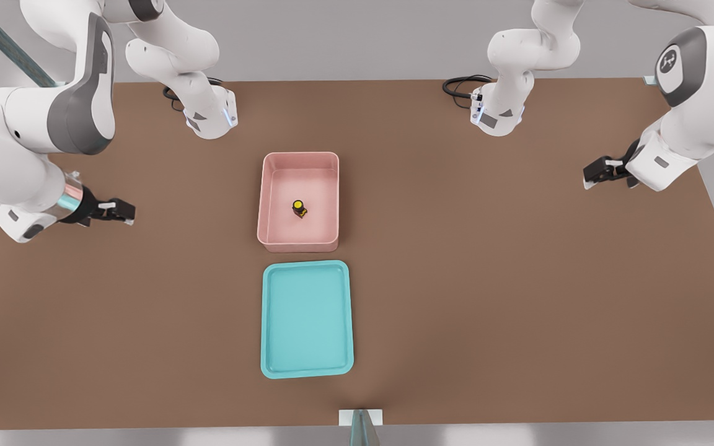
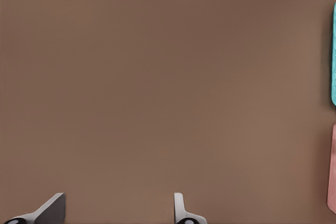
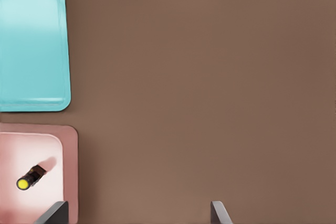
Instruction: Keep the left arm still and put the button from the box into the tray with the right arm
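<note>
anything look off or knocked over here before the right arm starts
Nothing stands out. The button stands upright, yellow cap up, inside the box. The tray lies flat beside the box, apart from it. The gripper hangs open over bare table, at the front view's left.

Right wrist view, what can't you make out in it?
The box: cut off by the picture's edges; only one corner shows.
The tray: one side cropped by the edge.
The button: too small to show detail beyond yellow cap and dark body.
The gripper: open, over the table beside the box; only its fingertips enter the frame.
</note>
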